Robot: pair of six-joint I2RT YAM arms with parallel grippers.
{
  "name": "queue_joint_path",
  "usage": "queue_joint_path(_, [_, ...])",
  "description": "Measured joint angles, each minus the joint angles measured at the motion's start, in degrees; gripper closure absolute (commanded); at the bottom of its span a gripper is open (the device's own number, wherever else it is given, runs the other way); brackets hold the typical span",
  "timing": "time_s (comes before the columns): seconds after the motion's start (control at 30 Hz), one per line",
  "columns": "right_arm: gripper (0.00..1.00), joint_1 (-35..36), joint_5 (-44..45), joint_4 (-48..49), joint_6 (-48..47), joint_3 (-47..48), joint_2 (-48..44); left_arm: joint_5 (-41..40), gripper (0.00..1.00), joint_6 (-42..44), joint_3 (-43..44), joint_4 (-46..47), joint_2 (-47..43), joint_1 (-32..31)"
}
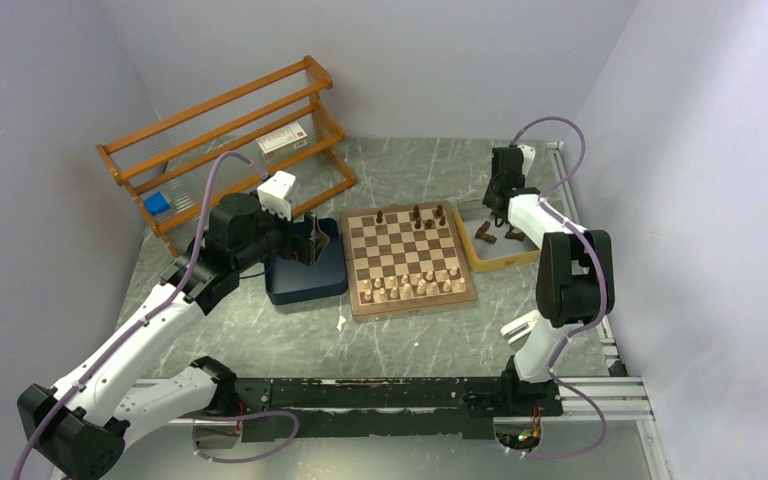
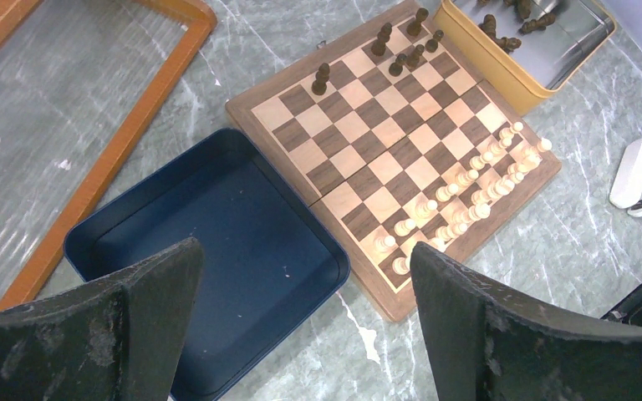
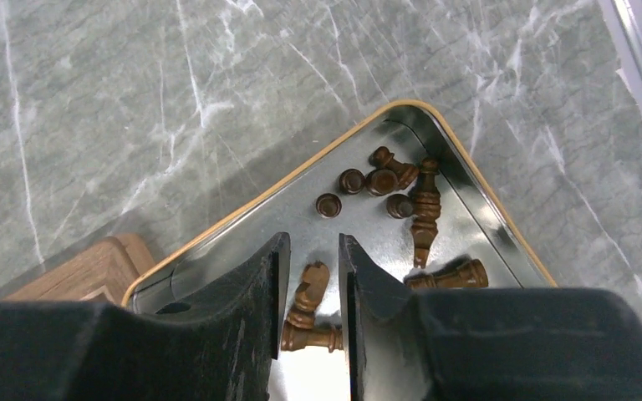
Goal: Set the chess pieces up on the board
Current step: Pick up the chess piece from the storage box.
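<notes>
Brown chessmen [image 3: 425,205] mostly scattered in tin [image 3: 472,188] right of board [image 1: 410,260], few upright on far rows. Mid-pickup: right gripper [image 3: 313,239] low over fallen knight [image 3: 308,292], fingers slightly apart, clamping nothing visible. Left gripper [image 2: 303,247] spread wide over blue tray [image 2: 242,234]. Next, likely: descend, pinch, lift.

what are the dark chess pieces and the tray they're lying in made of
The chess pieces look like turned wood, dark brown with a mild sheen: ringed lathe profiles show. The tray seems to be thin metal, perhaps tin: its bare inside is shiny and mirrors the pieces, and its rim is yellow.
</notes>
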Motion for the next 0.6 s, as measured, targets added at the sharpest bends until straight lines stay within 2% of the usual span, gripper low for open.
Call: queue_joint_path(0.6, [0.69,-1.2,-0.8,6.7,-2.1,-0.7,7.3,0.0,0.02,0.2,0.0,0.0,0.0,0.0])
